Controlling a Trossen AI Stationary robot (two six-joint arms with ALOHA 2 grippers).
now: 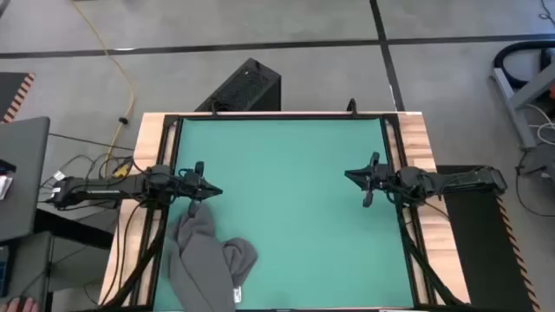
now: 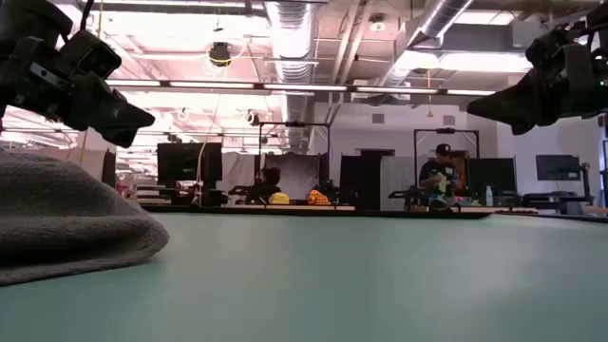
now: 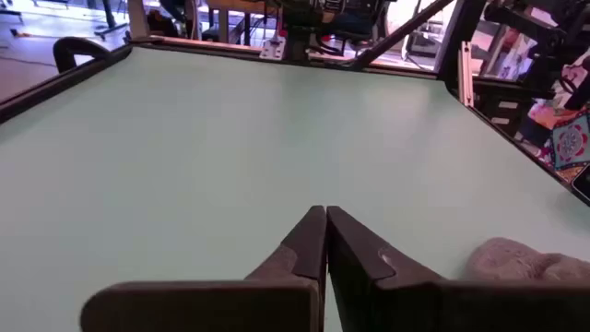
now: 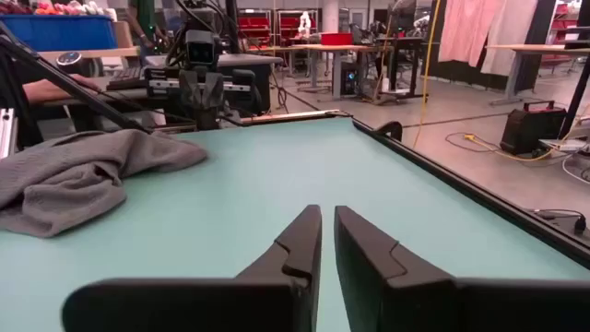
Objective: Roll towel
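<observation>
The dark grey towel (image 1: 204, 256) lies crumpled in a heap on the green tabletop at the near left, with a small white label (image 1: 236, 297) at its near edge. It also shows in the low view (image 2: 66, 214) and in both wrist views (image 3: 521, 260) (image 4: 83, 175). My left gripper (image 1: 217, 191) hangs shut above the table, just beyond the towel's far end, and touches nothing (image 3: 324, 214). My right gripper (image 1: 349, 176) hovers at the table's right side, far from the towel. A narrow gap stands between its fingertips (image 4: 326, 212), with nothing in it.
Black frame rails (image 1: 390, 156) and wooden strips border the green tabletop (image 1: 295, 217). A black box (image 1: 247, 87) stands on the floor beyond the far edge. People sit at desks in the room behind (image 2: 442, 176). Bare green surface lies between the two grippers.
</observation>
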